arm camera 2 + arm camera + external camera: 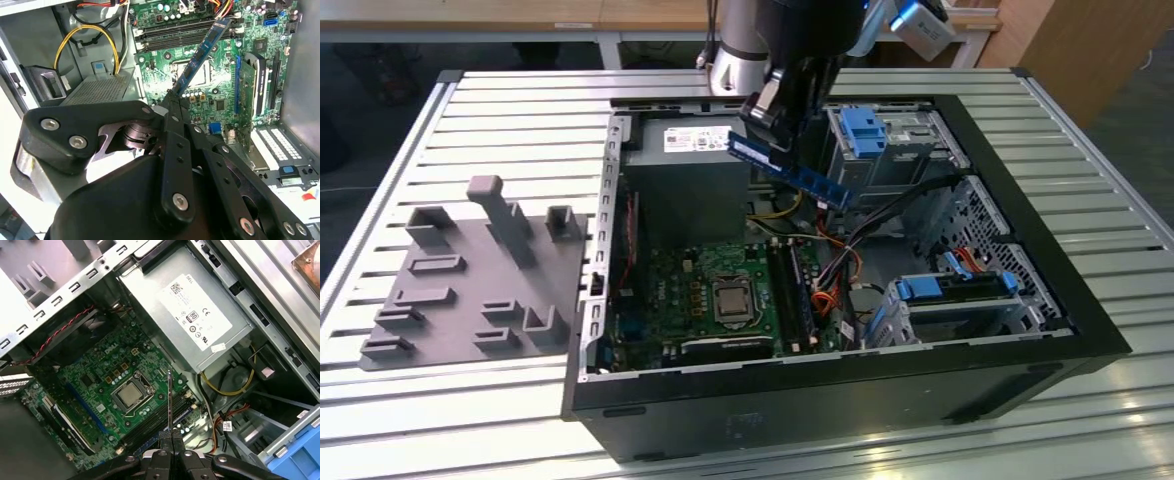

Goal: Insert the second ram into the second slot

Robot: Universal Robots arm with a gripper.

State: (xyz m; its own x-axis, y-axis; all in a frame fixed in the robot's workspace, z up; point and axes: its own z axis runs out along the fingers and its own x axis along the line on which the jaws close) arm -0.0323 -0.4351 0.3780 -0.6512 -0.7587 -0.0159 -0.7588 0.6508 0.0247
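Second ram [787, 172]: thin blue strip, tilted, up in the air over the open case [1047, 275].
Look: edge-on it was a bare sliver in the first wrist view [170, 400].
End effector [769, 112]: closed narrow on the ram's one end.
Arm: reached down from above, angled toward the motherboard [707, 290].
Slots [175, 31]: ram was well apart from them.

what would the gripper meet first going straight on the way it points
Likely the long black memory slots on the green motherboard, through the thin blue ram strip the gripper holds; depth unclear.
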